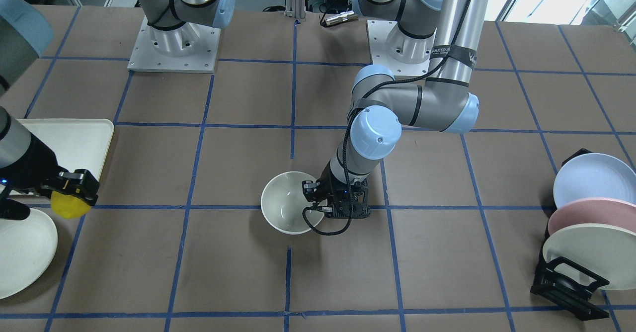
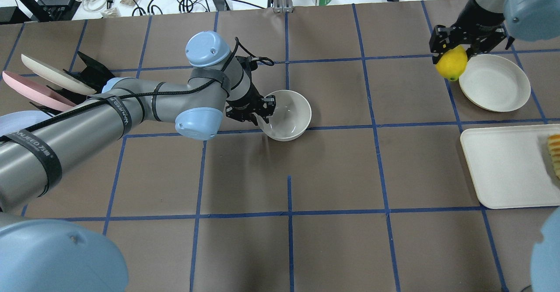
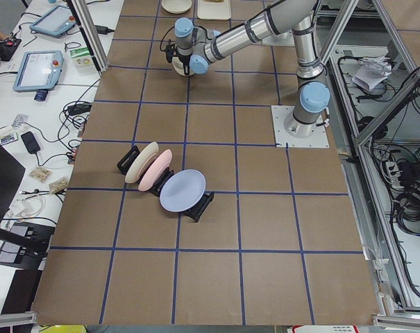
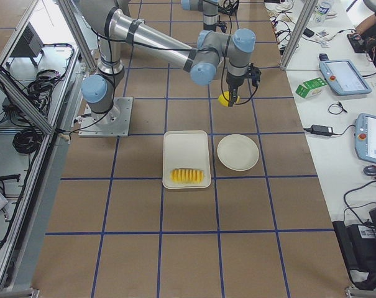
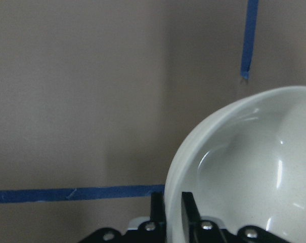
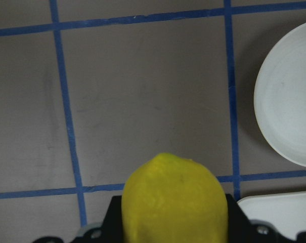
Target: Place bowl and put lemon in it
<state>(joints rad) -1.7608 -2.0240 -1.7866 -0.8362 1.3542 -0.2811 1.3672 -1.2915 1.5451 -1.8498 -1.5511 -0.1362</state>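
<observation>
The cream bowl [image 1: 285, 203] is near the middle of the table, also in the overhead view [image 2: 286, 112] and the left wrist view [image 5: 244, 177]. My left gripper [image 1: 315, 207] [image 2: 261, 115] is shut on the bowl's rim, one finger inside and one outside. I cannot tell whether the bowl rests on the table or hangs just above it. My right gripper [image 2: 453, 49] is shut on the yellow lemon [image 2: 451, 62] [image 1: 69, 205] [image 6: 174, 200] and holds it above the table, beside the flat plate and far from the bowl.
A flat cream plate [image 2: 494, 82] lies under and beside the right gripper. A cream tray [image 2: 507, 165] with a ridged bread roll lies next to it. A black rack with blue, pink and cream plates [image 1: 591, 222] stands on the left arm's side.
</observation>
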